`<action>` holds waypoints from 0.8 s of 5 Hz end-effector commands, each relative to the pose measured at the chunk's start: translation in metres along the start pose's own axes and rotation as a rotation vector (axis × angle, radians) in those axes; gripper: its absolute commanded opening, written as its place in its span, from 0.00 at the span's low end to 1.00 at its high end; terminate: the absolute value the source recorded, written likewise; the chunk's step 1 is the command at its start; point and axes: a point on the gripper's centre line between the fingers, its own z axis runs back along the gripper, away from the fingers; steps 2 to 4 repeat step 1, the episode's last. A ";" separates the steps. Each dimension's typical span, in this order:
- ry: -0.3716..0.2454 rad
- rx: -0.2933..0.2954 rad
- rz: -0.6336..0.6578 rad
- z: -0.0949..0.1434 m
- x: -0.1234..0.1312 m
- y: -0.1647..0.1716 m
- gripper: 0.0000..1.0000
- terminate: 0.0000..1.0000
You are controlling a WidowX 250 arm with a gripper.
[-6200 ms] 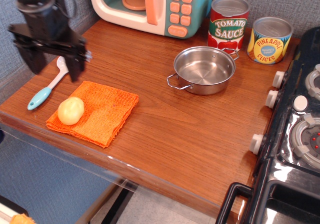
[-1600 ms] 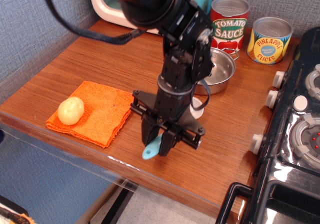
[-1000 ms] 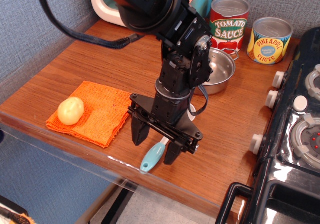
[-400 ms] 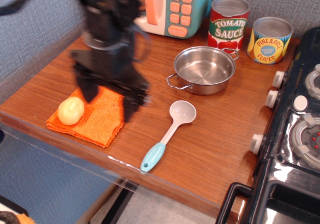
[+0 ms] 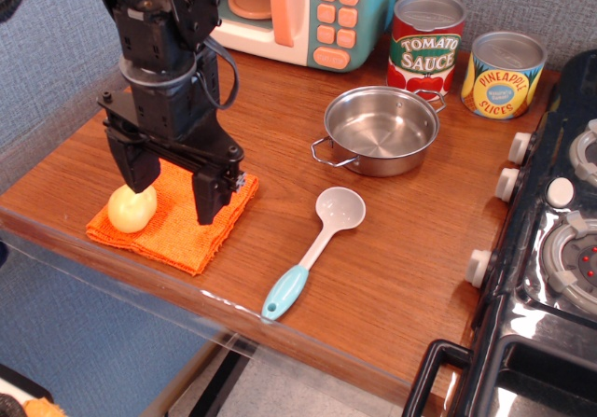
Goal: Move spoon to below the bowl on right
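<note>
While I watched the feed, the spoon (image 5: 317, 251) lay flat on the wooden counter (image 5: 392, 277), nothing touching it, its round pale bowl end pointing up toward the steel bowl (image 5: 381, 131) and its light blue handle end angled down-left, close to the counter's front edge. The spoon's round end sat near the bowl's front side, with a strip of bare wood between them. My gripper (image 5: 171, 186) hung over the left part of the counter with its two dark fingers spread wide and empty, one finger (image 5: 136, 164) just above a yellow-green fruit (image 5: 131, 207) and the other finger down over the orange cloth (image 5: 177, 221) that the fruit rested on. The fingertips did not touch the cloth. The gripper was well apart from the spoon. Behind the bowl stood a tomato sauce can (image 5: 425, 42) and, to its right, a pineapple slices can (image 5: 503, 74), both upright against the grey wall. A toy microwave (image 5: 298, 11) sat at the back of the counter, partly hidden by the arm, and the toy stove (image 5: 560, 240) with its white knobs filled the right edge.
</note>
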 end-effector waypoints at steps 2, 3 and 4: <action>-0.031 0.007 0.008 0.008 -0.007 0.007 1.00 1.00; -0.031 0.007 0.008 0.008 -0.007 0.007 1.00 1.00; -0.031 0.007 0.008 0.008 -0.007 0.007 1.00 1.00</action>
